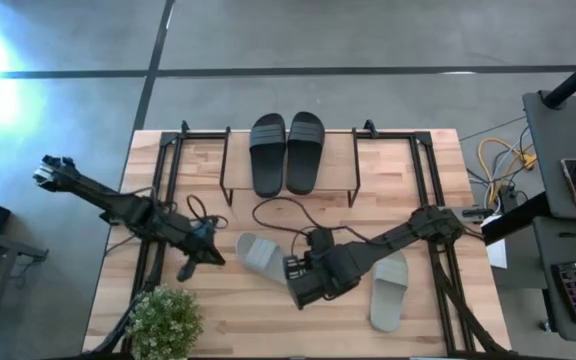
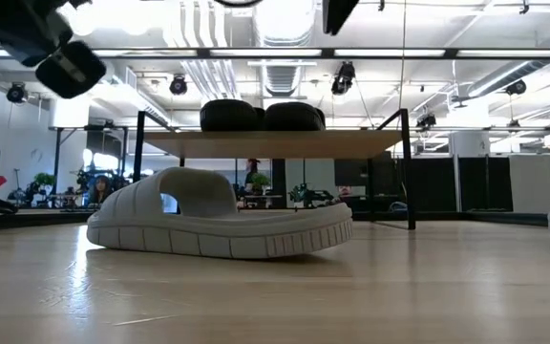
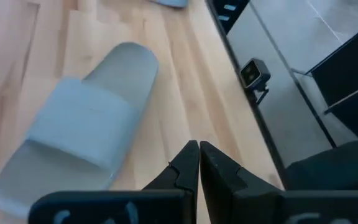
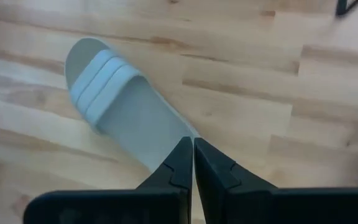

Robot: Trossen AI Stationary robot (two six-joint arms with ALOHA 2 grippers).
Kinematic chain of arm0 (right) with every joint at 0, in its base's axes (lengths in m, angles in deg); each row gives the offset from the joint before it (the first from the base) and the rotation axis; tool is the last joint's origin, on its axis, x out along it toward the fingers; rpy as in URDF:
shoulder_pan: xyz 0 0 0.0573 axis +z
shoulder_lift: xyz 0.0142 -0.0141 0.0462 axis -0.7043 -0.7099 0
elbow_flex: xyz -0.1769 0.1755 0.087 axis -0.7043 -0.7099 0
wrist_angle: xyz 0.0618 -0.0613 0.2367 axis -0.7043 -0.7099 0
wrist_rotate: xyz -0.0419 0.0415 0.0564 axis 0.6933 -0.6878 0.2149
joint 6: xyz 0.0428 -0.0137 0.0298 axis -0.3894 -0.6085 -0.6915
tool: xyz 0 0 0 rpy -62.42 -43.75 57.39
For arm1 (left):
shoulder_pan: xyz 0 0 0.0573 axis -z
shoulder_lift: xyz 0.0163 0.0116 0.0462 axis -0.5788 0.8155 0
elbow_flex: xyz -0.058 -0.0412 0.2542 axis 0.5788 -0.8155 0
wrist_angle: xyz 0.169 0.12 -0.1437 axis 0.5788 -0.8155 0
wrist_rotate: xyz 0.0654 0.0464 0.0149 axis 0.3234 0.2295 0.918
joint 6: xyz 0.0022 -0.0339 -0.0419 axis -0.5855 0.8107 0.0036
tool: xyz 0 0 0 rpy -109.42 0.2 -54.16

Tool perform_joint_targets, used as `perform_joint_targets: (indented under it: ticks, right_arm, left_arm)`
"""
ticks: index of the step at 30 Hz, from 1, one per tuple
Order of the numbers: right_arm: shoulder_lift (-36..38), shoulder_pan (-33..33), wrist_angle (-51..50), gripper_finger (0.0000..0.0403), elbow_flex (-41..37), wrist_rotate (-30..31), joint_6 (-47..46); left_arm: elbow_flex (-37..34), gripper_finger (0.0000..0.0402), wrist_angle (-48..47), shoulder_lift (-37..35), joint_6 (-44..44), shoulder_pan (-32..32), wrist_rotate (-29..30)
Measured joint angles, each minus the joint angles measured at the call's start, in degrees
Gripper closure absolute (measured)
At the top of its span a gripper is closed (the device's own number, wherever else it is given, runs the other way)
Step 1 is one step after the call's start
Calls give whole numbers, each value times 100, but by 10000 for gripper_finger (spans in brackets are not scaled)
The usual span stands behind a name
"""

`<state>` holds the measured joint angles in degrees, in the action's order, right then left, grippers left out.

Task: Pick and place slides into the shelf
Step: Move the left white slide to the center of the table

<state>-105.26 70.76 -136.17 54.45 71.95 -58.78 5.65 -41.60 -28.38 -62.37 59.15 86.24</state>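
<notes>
Resting side by side on the light wood plank top of the low black-wire-legged shelf [image 1: 340,168], the two black wide-strap slides [image 1: 287,151] sit at twelve o'clock on the table. A pale grey-green slide [image 1: 257,254] lies flat on the wooden tabletop [image 1: 428,335] near its centre — seen in the low view [image 2: 220,227] in front of the shelf [image 2: 275,144]. Its pale grey-green mate [image 1: 389,290] lies at about four o'clock, well apart from it. The right gripper [image 1: 298,276] hovers just beside the central slide, fingers [image 4: 180,163] pressed together. The left gripper [image 1: 190,268] hangs at about eight o'clock, fingers [image 3: 188,165] likewise pressed together. A small green potted plant [image 1: 164,322] stands at seven o'clock.
</notes>
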Motion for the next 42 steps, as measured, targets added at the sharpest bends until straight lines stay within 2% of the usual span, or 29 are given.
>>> perform_joint_targets:
  ticks: [3,8,14,18,21,25,32,37,42]
  right_arm:
    - [69,23,-4,394,-13,9,453]
    - [70,78,-2,394,-81,-234,812]
    - [70,191,92,394,-394,-306,565]
    - [70,243,610,394,-726,-303,468]
    - [68,244,1121,394,-1097,-306,472]
    - [62,239,1653,394,-1497,-375,591]
    - [62,250,2083,394,-1906,-562,712]
    - [60,250,2692,394,-2281,-1277,1138]
    - [56,280,3017,394,-2553,-1311,964]
  left_arm:
    - [44,402,455,587,-26,237,280]
    - [157,402,512,1535,-160,518,549]
    - [233,402,573,2323,-146,815,465]
    - [214,402,940,2670,1,842,502]
    - [209,402,1128,2937,-1,838,764]
    - [237,402,1197,3276,-5,734,1265]
    - [221,402,1243,3824,-142,449,1306]
    - [292,402,1441,4129,-348,172,1345]
    - [376,402,1510,4236,-368,-187,1589]
